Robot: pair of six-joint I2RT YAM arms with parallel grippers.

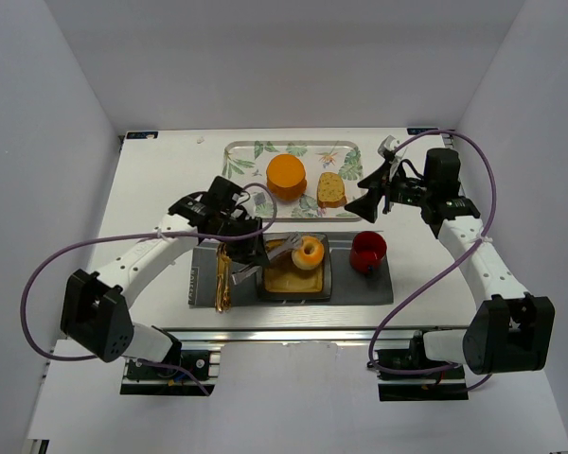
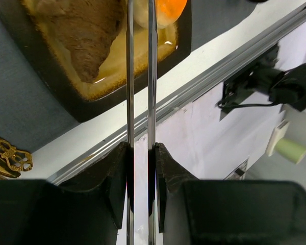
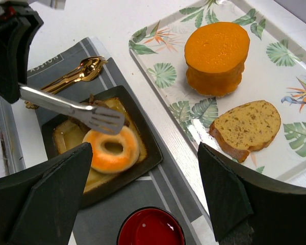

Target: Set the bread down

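A ring-shaped orange bread (image 1: 309,253) lies in a black square plate (image 1: 293,288), also in the right wrist view (image 3: 112,149). A brown pastry (image 2: 81,35) lies beside it in the plate. My left gripper (image 1: 249,255) is shut on metal tongs (image 1: 282,250); the tong tips (image 3: 104,118) sit over the ring's far edge with nothing between the blades (image 2: 130,76). A bread slice (image 1: 331,190) and a round orange loaf (image 1: 286,176) lie on the leaf-print tray (image 1: 241,156). My right gripper (image 1: 371,203) is open and empty, above the table at the tray's right edge.
A red cup (image 1: 367,252) stands right of the plate on a grey placemat (image 1: 360,288). Gold cutlery (image 1: 223,279) lies on the mat's left side, under the left arm. White walls enclose the table on three sides.
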